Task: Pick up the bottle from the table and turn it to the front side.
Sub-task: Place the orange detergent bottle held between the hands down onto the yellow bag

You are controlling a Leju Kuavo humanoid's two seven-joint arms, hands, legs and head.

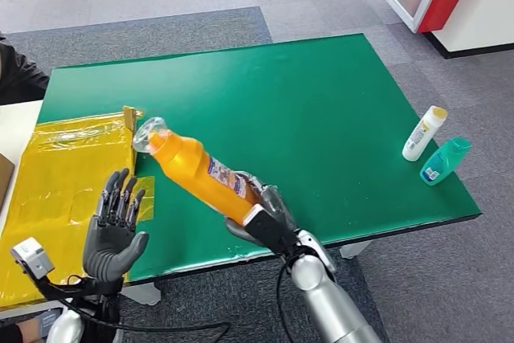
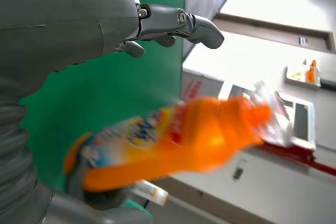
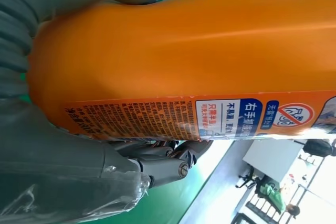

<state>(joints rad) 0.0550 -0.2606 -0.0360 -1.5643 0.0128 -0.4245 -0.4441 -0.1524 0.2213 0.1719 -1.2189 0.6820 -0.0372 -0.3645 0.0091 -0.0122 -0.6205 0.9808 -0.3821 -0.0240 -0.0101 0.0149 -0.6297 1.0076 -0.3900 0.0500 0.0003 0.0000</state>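
The long orange plastic bottle (image 1: 200, 170) hangs tilted over the near edge of the green tabletop (image 1: 291, 94), its base in the right hand (image 1: 267, 218), its cap end toward the left. The left hand (image 1: 114, 226) is just left of it, apart, over a crinkled yellow plastic sheet (image 1: 55, 182). Near the right edge lie a small white bottle (image 1: 423, 134) and a small teal bottle (image 1: 446, 160), side by side.

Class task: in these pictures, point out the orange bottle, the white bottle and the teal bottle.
orange bottle (image 1: 193, 170): head view, mid-body, above the label.
white bottle (image 1: 422, 135): head view, middle of its lying body.
teal bottle (image 1: 444, 161): head view, middle of its body.
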